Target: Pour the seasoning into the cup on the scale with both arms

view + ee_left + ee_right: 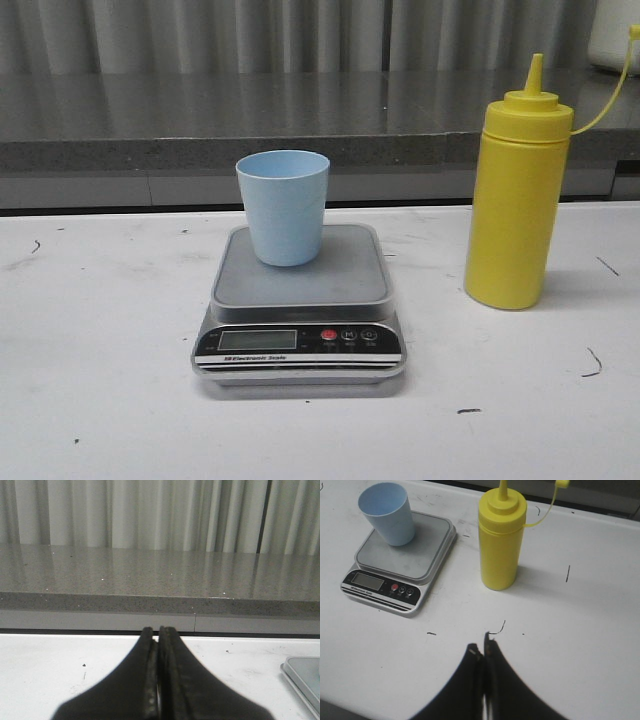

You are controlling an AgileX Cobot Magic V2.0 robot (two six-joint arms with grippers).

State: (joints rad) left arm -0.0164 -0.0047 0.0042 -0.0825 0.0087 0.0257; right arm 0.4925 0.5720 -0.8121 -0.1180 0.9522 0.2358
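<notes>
- Front view shows the cup (283, 206) upright on the back part of the scale (300, 305) near the middle of the frame; the bottle (516, 200) stands at the right, well apart from both.
- Nothing stands between scale and bottle.
- White counter (100, 330) carries small dark scuffs; a grey speckled ledge (200, 120) and pale curtains (200, 30) fill the upper frame.
- Left tool (158, 632) has its fingers pressed together, holding nothing, over bare counter.
- Right tool (482, 650) is likewise together and holding nothing, short of the bottle.
- Scale display is too dim to read; the bottle's tethered tip cover is cut off at the upper right edge.
</notes>
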